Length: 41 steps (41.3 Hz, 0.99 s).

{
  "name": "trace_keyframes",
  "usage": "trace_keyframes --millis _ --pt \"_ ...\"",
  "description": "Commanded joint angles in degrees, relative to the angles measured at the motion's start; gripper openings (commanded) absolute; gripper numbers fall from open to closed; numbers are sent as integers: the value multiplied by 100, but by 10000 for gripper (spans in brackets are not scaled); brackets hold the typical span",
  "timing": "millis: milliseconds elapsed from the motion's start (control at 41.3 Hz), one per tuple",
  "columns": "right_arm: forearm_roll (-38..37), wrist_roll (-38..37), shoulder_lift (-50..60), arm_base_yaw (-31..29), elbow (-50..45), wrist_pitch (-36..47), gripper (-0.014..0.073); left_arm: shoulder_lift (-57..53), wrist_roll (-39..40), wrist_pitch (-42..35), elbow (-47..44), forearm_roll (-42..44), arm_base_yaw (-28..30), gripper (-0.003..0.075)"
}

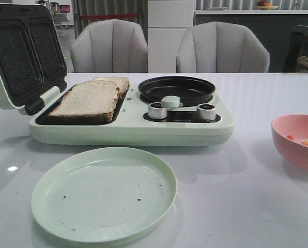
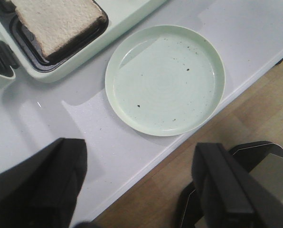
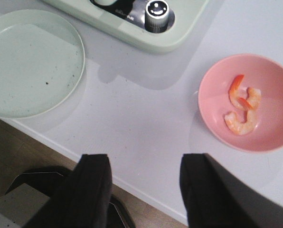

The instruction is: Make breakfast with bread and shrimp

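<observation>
The pink bowl (image 1: 298, 140) is running off the right edge of the front view, so only its left part is showing, and the shrimp (image 1: 303, 141) inside are peeking over its rim as small orange blurs, too small to count there. The rear slice of bread (image 1: 114, 82) is lying mostly hidden behind the front slice (image 1: 88, 101) on the sandwich maker (image 1: 133, 129). The maker's raised lid (image 1: 19, 54) is getting cut off at the top and left edges. In the left wrist view the bread is getting clipped by the top edge. In the right wrist view the green plate (image 3: 30, 61) beside the maker is running past the left edge
</observation>
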State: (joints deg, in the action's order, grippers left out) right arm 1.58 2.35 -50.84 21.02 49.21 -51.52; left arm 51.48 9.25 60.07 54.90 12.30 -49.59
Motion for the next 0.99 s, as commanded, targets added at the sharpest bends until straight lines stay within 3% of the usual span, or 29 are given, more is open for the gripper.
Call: trace_keyframes --millis 0,339,605,799,968 --pt "-77 -59 354 -26 -94 355 443 -69 138 -315 151 255 -34 509" --pt "-51 -59 539 -26 -159 263 443 -30 994 -722 164 1339 -34 509" --pt "-51 -59 539 -26 -159 263 443 801 994 241 783 1463 453 509" --pt "-51 -59 539 -26 -159 263 443 1455 505 683 1100 1237 1640 505" --pt "-51 -59 539 -26 -159 263 443 1733 -442 363 1187 135 3179 405"
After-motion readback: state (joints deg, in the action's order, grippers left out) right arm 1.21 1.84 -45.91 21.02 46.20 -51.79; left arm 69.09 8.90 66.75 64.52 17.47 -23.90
